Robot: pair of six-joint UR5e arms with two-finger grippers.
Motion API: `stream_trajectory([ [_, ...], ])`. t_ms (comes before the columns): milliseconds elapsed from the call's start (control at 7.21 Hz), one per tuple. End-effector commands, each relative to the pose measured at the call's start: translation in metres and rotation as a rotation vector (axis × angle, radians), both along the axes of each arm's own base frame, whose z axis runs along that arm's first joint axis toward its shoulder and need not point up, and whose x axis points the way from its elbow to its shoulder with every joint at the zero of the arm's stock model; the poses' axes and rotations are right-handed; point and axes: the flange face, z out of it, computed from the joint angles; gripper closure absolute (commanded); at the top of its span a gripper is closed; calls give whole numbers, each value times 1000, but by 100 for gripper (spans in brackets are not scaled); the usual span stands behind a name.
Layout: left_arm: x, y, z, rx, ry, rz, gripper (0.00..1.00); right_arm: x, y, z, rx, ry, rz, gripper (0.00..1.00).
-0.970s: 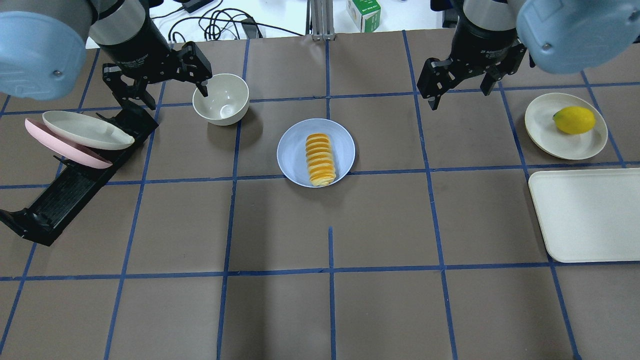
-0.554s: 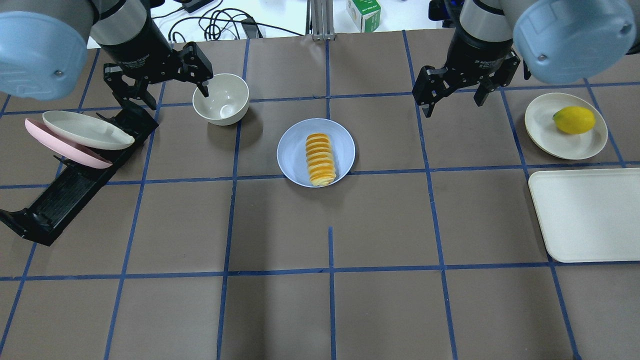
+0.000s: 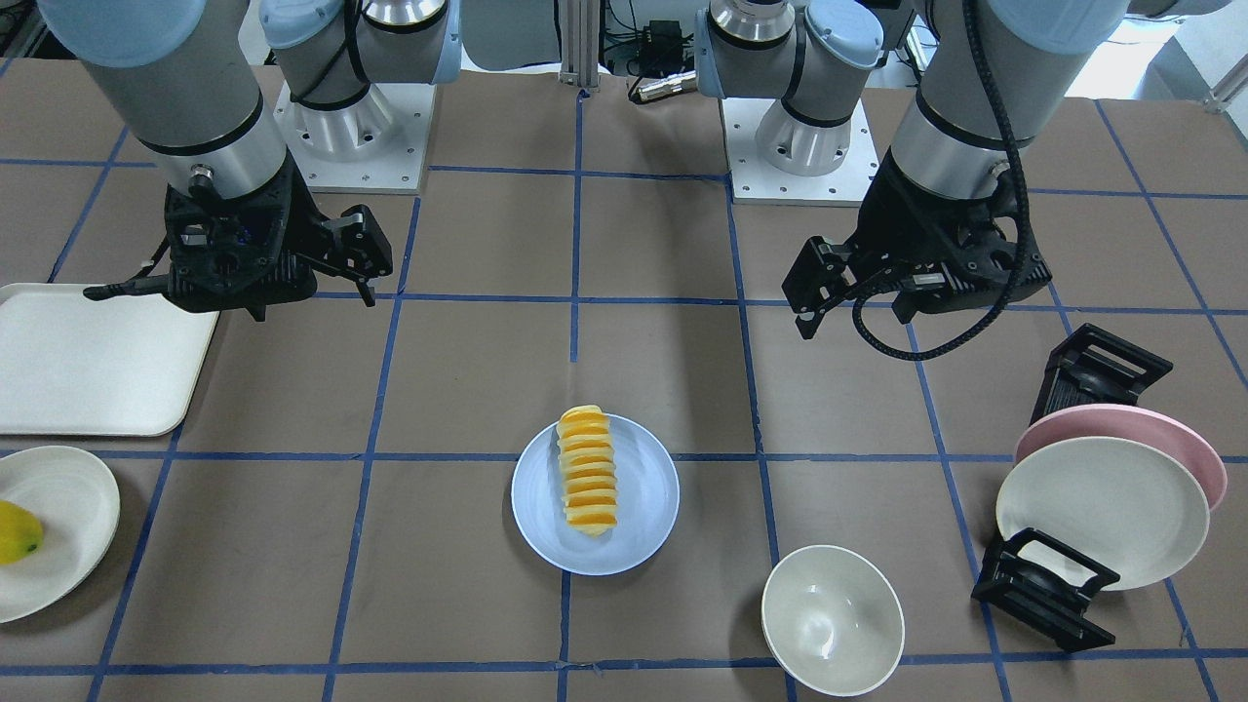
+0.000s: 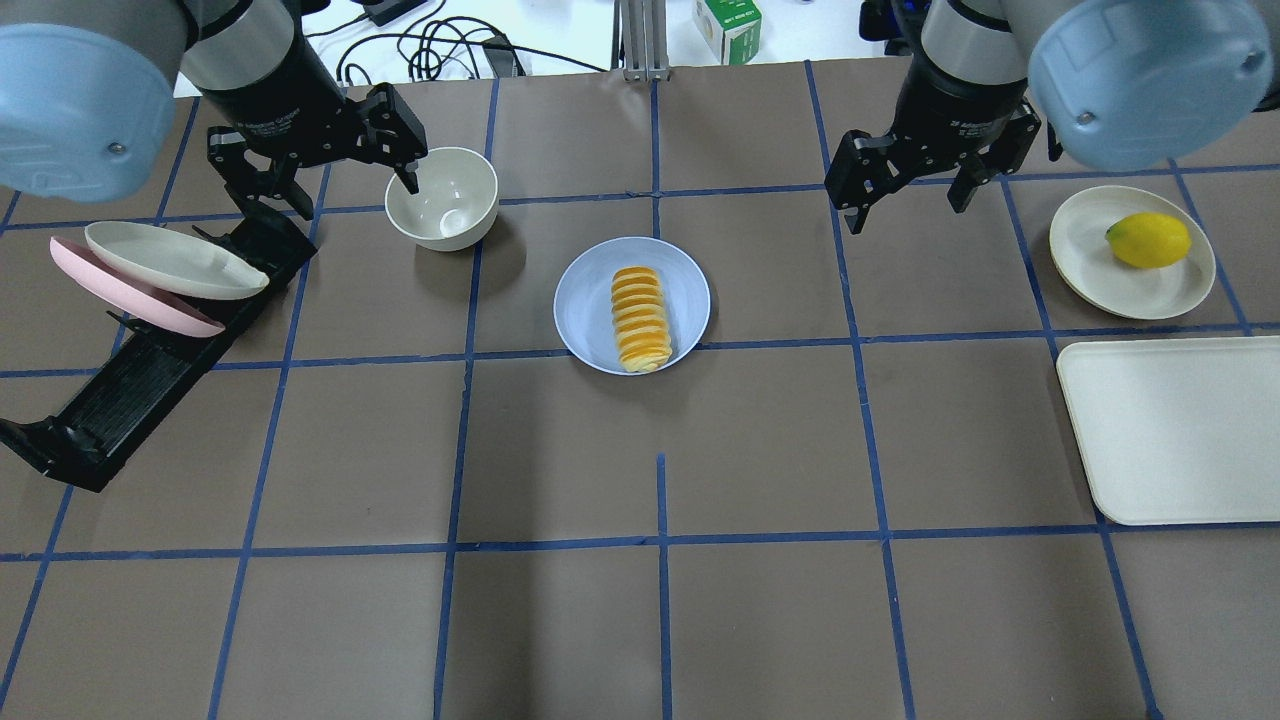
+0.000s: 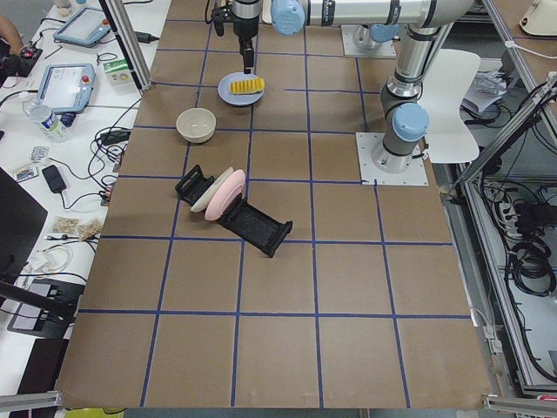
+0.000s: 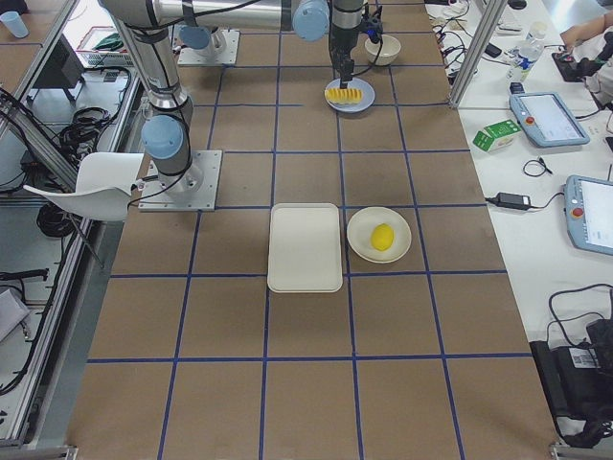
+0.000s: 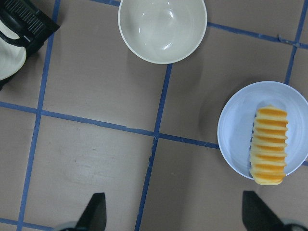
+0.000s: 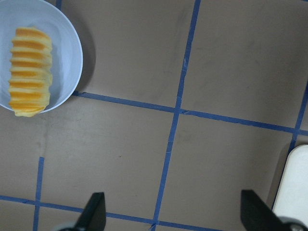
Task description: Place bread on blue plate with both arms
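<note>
Bread made of joined orange-topped toy slices (image 4: 640, 320) lies on a round, smooth pale-blue plate (image 4: 585, 300) at the centre of a brown gridded tabletop (image 4: 760, 620). A black two-finger left tool (image 4: 352, 198) hovers by a cream bowl (image 4: 442, 198); the right tool (image 4: 905, 212) hovers far right of the plate. Both have fingers apart, holding nothing.

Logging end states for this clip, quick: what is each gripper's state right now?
Left gripper: open, fingers spread wide, holding nothing.
Right gripper: open, fingers spread wide, holding nothing.
</note>
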Motion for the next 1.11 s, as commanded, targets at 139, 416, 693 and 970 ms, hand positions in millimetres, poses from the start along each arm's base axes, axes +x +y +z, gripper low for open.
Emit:
stream_trajectory([
  [139, -16, 7, -1, 23, -8, -96, 0, 0, 3, 4, -6, -2, -3, 0],
  [416, -16, 9, 1, 21, -8, -118, 0, 1, 3, 3, -5, 0, -2, 0],
  [693, -16, 12, 6, 12, -10, -119, 0, 0, 3, 3, -5, 0, -3, 0],
  [970, -16, 13, 6, 12, -10, -119, 0, 1, 4, 2, -2, 0, -2, 0],
])
